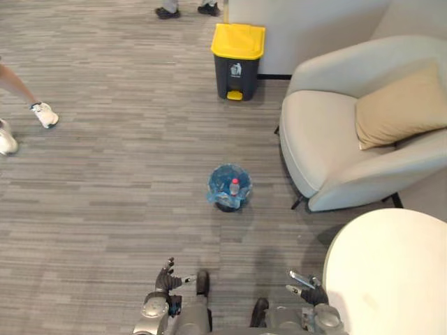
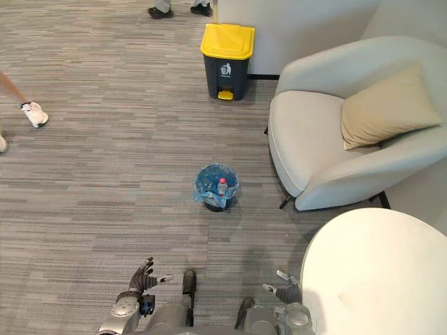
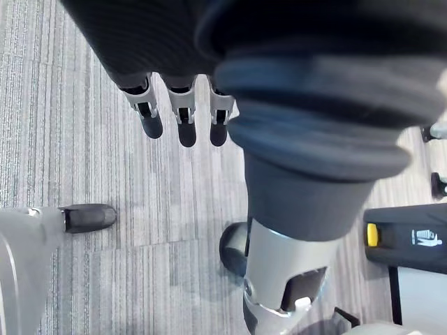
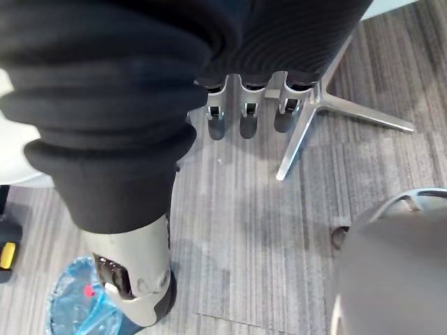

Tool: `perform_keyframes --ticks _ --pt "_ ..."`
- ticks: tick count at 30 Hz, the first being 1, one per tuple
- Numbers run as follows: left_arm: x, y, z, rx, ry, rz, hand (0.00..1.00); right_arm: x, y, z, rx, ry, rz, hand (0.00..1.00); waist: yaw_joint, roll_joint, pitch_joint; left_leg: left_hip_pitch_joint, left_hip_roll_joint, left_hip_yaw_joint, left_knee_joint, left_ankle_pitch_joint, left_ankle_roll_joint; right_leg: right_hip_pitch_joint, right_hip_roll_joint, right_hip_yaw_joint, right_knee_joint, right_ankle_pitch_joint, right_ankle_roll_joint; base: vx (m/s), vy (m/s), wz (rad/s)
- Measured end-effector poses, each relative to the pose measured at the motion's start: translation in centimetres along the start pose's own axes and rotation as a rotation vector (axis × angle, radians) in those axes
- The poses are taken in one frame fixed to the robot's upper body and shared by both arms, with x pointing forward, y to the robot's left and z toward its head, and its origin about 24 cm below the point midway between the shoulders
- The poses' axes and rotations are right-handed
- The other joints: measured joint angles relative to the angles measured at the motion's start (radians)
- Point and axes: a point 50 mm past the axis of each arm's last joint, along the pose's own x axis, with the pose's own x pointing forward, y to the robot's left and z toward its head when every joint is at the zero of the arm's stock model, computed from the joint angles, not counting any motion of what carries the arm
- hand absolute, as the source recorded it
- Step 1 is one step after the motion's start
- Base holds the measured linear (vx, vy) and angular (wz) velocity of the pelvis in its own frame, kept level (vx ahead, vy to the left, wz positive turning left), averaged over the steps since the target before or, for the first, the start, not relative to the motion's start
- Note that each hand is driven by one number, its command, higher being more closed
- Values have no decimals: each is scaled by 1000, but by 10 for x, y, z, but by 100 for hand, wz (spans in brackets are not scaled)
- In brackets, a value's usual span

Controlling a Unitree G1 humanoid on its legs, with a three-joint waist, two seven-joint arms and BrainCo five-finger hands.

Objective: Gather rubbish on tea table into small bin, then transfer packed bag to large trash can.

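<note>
A small bin [image 1: 228, 187] lined with a blue bag stands on the floor ahead of me, with a bottle with a red cap [image 1: 235, 185] inside it; it also shows in the right wrist view as the small bin [image 4: 80, 307]. The large trash can [image 1: 237, 61], dark with a yellow lid, stands farther off by the wall. The round white tea table [image 1: 391, 272] is at my lower right. My left hand [image 1: 167, 278] hangs open low at the left and holds nothing. My right hand [image 1: 307, 287] hangs open beside the table's edge, also holding nothing.
A cream armchair [image 1: 335, 139] with a tan cushion [image 1: 398, 108] stands to the right of the small bin. A person's white shoes [image 1: 43, 114] are at the far left, and another person's dark shoes [image 1: 167, 12] at the top. The table's metal legs [image 4: 328, 112] are near my right hand.
</note>
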Motion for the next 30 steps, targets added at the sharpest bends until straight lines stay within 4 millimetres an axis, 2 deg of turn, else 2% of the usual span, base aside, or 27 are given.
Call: perform_keyframes --ticks 1,4,5,6,7,8,9,10,11,12,13,14,16,17,18,19,20,21,23,25,26,28,30 --pt "0 3 -1 -1 1 9 0 2 0 5 -2 -13 0 0 9 -6 5 0 -2 10 7 -4 5 -1 -2 9 -1 0 5 7 38 -6" --pt "-5 8 -10 3 25 23 0 7 1 21 -3 -62 4 0 6 -3 22 -23 -11 20 51 -45 22 -11 -14 24 2 -4 24 12 63 -13" --pt "-8 9 -16 3 39 26 0 8 2 26 -12 -76 9 0 8 -2 31 -47 -18 42 132 -113 40 -17 -30 46 19 -22 36 33 112 -28" --pt "-11 10 -20 8 46 28 0 9 2 28 -21 -81 13 0 10 -3 35 -59 -15 59 179 -150 48 -23 -38 60 36 -35 51 68 156 -39" --pt "-11 14 -18 -2 30 46 0 10 1 31 -48 -93 16 0 14 -2 42 -84 -6 91 279 -221 59 -37 -57 86 80 -66 76 84 135 -45" --pt "-14 21 -21 4 30 62 0 10 -1 32 -70 -99 15 0 20 3 47 -105 7 105 371 -285 59 -50 -70 115 153 -96 98 99 120 -49" --pt "-16 26 -23 14 35 71 0 10 -1 33 -72 -106 18 0 27 -3 50 -108 5 109 398 -311 59 -62 -87 133 202 -101 91 125 79 -39" --pt "-15 33 -20 26 25 86 0 9 -1 38 -88 -135 22 0 20 -8 64 -106 -5 109 425 -344 70 -118 -111 195 324 -84 83 218 124 -17" --pt "-15 40 -16 34 8 102 0 9 2 44 -94 -161 32 0 7 -6 79 -95 -7 105 419 -352 77 -212 -119 257 483 -13 78 190 111 1" --pt "-14 44 -14 32 1 113 0 9 3 46 -90 -167 35 0 2 -1 89 -86 -1 100 414 -355 79 -233 -111 271 499 -35 81 253 127 4" --pt "-12 47 -9 30 -15 125 0 9 4 49 -88 -177 37 0 1 -5 97 -64 4 94 391 -359 78 -254 -81 280 443 -68 78 171 34 4" --pt "-11 48 -7 28 -19 129 0 9 3 49 -90 -178 35 0 2 -7 98 -51 4 94 374 -359 78 -262 -67 279 397 -71 74 277 30 1" --pt "-5 46 6 19 -57 127 0 11 -1 54 -114 -195 29 0 0 0 107 5 4 80 310 -359 76 -291 4 300 201 -52 71 275 -13 11" --pt "-3 45 10 18 -67 124 0 11 -3 55 -125 -201 29 0 -2 0 111 20 4 74 297 -359 67 -297 24 319 150 -29 72 315 -37 38" --pt "0 41 16 15 -85 113 0 11 -4 56 -134 -207 28 0 -17 0 112 35 -3 52 293 -367 40 -305 50 367 53 24 66 361 -89 77" --pt "2 38 22 23 -106 102 0 10 -4 53 -134 -201 28 0 -37 -6 112 38 -10 20 327 -384 21 -310 54 407 33 77 44 385 -130 90" --pt "3 36 25 29 -113 96 0 10 -5 50 -136 -194 28 0 -41 -7 111 39 -10 6 352 -405 10 -315 55 414 47 107 25 433 -217 90" --pt "3 33 25 30 -121 91 0 8 -5 45 -141 -181 30 0 -42 -3 112 41 4 -20 402 -440 -17 -311 64 405 91 154 -17 469 -259 49" --pt "3 26 24 11 -117 80 0 8 -2 51 -134 -204 35 0 -25 20 117 -22 63 -29 563 -433 -45 -292 104 374 114 112 -49 461 -264 17" --pt "1 10 18 -27 -90 52 0 8 0 63 -131 -248 38 0 -2 36 131 -135 139 -25 869 -365 -20 -215 148 367 105 81 -93 443 -236 -22" --pt "-1 -1 14 -41 -78 28 0 6 7 71 -131 -287 56 0 19 25 137 -158 158 -12 932 -376 -14 -164 156 390 104 72 -106 439 -187 -39" --pt "-1 -8 18 -55 -92 14 0 4 8 81 -119 -337 54 0 29 15 142 -182 158 -3 903 -376 -14 -134 147 394 103 64 -115 321 -114 -34" --pt "0 -7 27 -55 -125 13 0 2 9 91 -108 -379 42 0 29 12 144 -219 156 8 799 -376 -16 -127 136 394 104 49 -106 227 -17 -25"
